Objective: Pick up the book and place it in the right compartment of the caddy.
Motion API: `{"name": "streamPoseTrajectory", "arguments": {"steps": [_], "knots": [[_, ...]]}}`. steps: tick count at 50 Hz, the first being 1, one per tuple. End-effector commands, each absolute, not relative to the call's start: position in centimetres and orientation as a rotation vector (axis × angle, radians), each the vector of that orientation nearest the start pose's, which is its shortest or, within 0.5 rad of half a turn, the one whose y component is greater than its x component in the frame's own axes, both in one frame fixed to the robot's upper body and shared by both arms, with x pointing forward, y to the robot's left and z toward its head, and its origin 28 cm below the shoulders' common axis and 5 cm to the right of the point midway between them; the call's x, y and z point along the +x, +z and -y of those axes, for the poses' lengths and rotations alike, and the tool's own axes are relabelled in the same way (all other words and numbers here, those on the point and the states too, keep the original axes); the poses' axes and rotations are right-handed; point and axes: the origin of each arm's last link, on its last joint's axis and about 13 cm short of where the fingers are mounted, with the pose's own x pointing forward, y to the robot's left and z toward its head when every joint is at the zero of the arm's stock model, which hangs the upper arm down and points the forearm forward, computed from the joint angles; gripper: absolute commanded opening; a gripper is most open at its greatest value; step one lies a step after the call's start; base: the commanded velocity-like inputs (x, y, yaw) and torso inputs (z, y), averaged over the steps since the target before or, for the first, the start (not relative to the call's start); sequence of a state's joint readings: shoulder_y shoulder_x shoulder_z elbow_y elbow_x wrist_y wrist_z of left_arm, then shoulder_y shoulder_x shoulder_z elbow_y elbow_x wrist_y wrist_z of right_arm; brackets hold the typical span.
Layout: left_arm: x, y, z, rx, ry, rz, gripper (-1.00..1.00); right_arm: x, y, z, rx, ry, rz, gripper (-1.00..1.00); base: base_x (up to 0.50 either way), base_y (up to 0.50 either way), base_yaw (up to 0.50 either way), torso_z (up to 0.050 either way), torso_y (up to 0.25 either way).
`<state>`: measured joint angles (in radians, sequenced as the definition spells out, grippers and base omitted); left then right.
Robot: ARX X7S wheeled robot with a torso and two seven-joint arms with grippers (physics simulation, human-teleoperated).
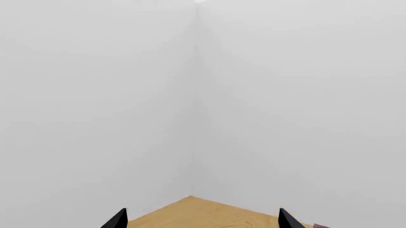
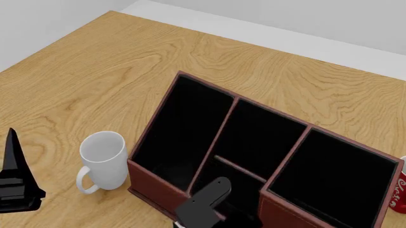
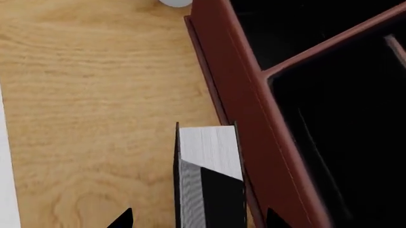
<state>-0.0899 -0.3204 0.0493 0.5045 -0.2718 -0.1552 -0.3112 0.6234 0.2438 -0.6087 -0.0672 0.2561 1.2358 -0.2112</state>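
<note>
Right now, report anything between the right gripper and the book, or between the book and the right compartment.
Nothing visible separates the right gripper from the book; it stands between the open fingers. The caddy's wall rises between the book and the right compartment, so lifting over it seems needed.

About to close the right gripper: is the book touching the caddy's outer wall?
Cannot tell. In the right wrist view the book stands right beside the caddy, their edges meeting with no clear gap or contact; the right gripper straddles it.

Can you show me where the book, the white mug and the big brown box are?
book [image 3: 209, 147]: right wrist view, on its white page edges.
white mug [image 2: 104, 164]: head view, on its outer side wall.
caddy [image 2: 152, 183]: head view, on its reddish-brown front wall.
</note>
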Motion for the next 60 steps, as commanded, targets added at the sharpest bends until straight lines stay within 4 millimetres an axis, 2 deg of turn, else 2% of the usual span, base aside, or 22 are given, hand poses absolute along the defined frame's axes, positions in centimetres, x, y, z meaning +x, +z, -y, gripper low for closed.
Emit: {"name": "streamPoseTrajectory", "arguments": {"steps": [1,11,12,18,22,29,33,52,60], "knots": [[21.7,13.1,-24.1,-0.005,0.120,0.406,1.00,28.0,7.6,7.2,-0.422,0.600,-0.791,1.00,0.00,0.00,0.00,0.000,0.000],[21.7,13.0,-24.1,-0.005,0.118,0.405,1.00,28.4,6.9,7.4,-0.438,0.572,-0.823,1.00,0.00,0.00,0.01,0.000,0.000],[21.7,13.1,-24.1,-0.005,0.118,0.405,1.00,28.4,6.8,7.4,-0.446,0.572,-0.825,-1.00,0.01,0.01,0.01,0.000,0.000],[21.7,13.0,-24.1,-0.004,0.120,0.404,1.00,28.3,7.0,7.4,-0.495,0.552,-0.804,-1.00,0.01,0.01,0.01,0.000,0.000],[21.7,13.1,-24.2,-0.005,0.121,0.405,1.00,28.0,8.0,7.3,-0.540,0.535,-0.736,-1.00,0.00,0.01,0.01,0.000,0.000],[21.7,13.1,-24.3,-0.008,0.126,0.408,1.00,26.0,12.6,6.9,-0.553,0.564,-0.563,-1.00,0.00,0.00,0.00,0.000,0.000],[21.6,13.2,-24.3,-0.009,0.125,0.409,1.00,24.7,14.5,6.5,-0.569,0.586,-0.507,-1.00,0.00,0.00,0.00,0.000,0.000],[21.4,13.4,-24.3,-0.014,0.127,0.416,1.00,22.2,17.3,6.4,-0.580,0.648,-0.365,-1.00,0.00,0.00,0.00,0.000,0.000],[21.4,13.4,-24.4,-0.013,0.129,0.416,1.00,21.2,19.6,6.7,-0.566,0.678,-0.295,-1.00,0.00,0.00,0.00,0.000,0.002]]}}
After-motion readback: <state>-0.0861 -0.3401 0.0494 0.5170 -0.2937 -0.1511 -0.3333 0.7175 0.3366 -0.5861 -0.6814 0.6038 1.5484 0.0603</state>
